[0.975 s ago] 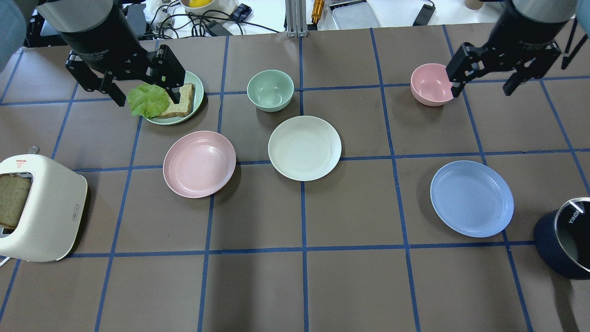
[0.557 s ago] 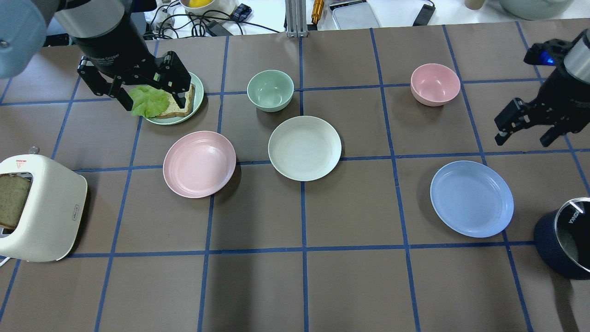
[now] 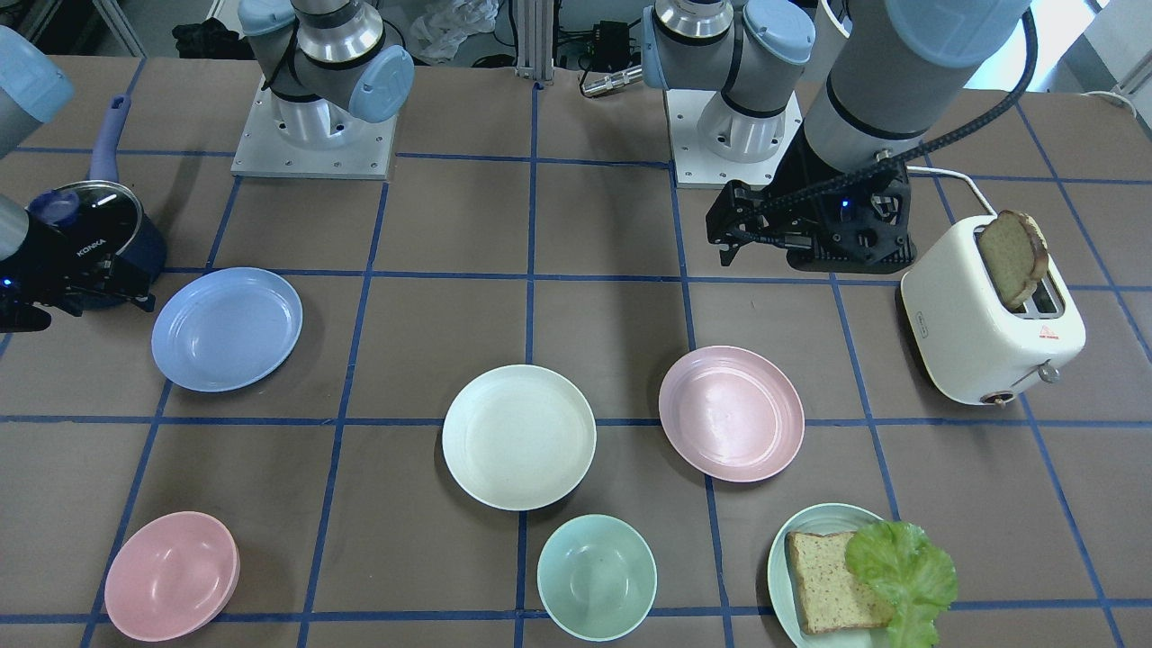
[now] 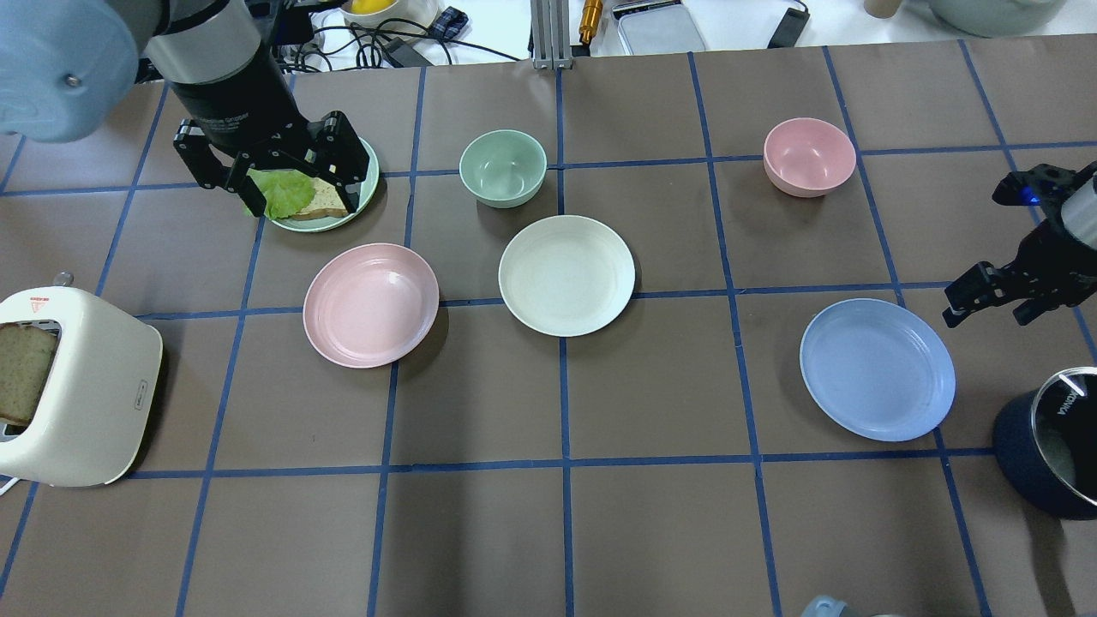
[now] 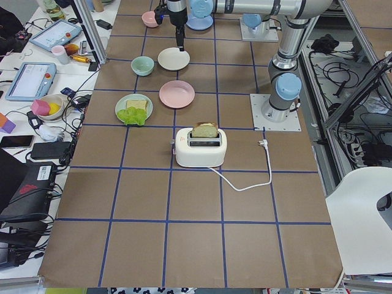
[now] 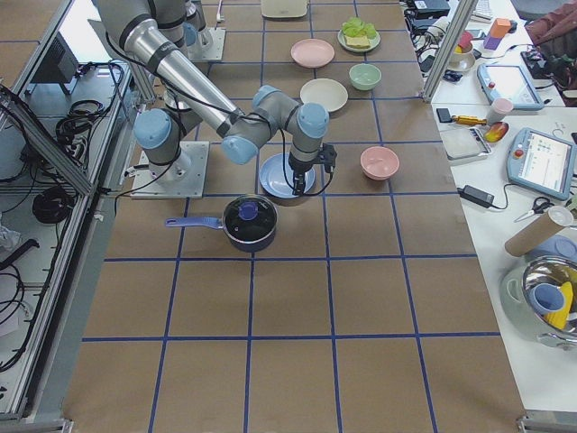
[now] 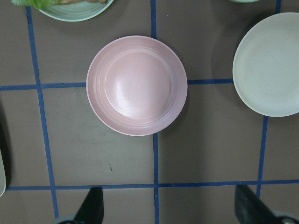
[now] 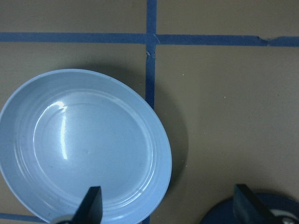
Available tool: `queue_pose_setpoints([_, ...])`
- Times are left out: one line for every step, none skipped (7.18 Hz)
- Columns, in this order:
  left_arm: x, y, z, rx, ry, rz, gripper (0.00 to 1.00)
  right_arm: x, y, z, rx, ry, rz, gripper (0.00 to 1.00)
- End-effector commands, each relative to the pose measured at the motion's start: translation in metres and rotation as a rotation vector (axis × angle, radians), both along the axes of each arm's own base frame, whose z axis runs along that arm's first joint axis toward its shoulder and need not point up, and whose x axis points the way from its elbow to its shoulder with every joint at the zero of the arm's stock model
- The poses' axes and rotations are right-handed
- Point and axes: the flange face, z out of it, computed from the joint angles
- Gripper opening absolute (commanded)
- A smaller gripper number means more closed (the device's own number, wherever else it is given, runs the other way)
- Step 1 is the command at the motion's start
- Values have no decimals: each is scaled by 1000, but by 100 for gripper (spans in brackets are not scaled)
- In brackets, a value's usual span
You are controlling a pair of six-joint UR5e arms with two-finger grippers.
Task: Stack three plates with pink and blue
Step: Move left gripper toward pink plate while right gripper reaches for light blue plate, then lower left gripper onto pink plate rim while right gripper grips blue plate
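Observation:
The pale pink plate [image 4: 370, 305] lies left of centre, the off-white plate [image 4: 566, 275] beside it at the middle, and the light blue plate [image 4: 877, 369] at the right. All three lie apart and flat. My left gripper [image 4: 283, 176] is open and empty high above the pink plate [image 7: 137, 85]. My right gripper [image 4: 987, 313] is open and empty, raised just off the blue plate's far right rim. In the right wrist view the blue plate [image 8: 84, 147] lies under the left finger [image 8: 91, 205].
A pale green plate [image 4: 321, 224] with bread and lettuce sits at the back left. A mint bowl [image 4: 502, 167] and a pink bowl [image 4: 808, 156] stand at the back. A toaster [image 4: 77, 386] is at the left edge, a dark lidded pot [image 4: 1050, 441] at the right edge.
My right gripper swung from beside the pink bowl out to the right and nearer, ending by the blue plate. My left gripper moved slightly lower over the pink plate. No plate moved.

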Motion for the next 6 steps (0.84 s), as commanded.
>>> queue_pose_setpoints([0, -9, -48, 47, -1, -1, 100, -3, -3, -34, 40, -37, 13, 100])
queue_pose_setpoints([-2, -19, -89, 23, -2, -4, 100, -2, 0, -41, 50, -45, 3, 100])
queue_pose_setpoints([-4, -32, -125, -42, -8, -23, 100, -6, 7, -47, 64, -50, -61, 100])
queue_pose_setpoints([-16, -32, -158, -25, -8, -44, 100, -7, 11, -51, 79, -50, -117, 100])
queue_pose_setpoints([-39, -30, -179, -46, -10, -80, 100, -8, 10, -52, 63, -42, -118, 100])
queue_pose_setpoints([-46, -28, -210, -47, -10, -81, 100, -7, 11, -66, 60, -39, -113, 100])
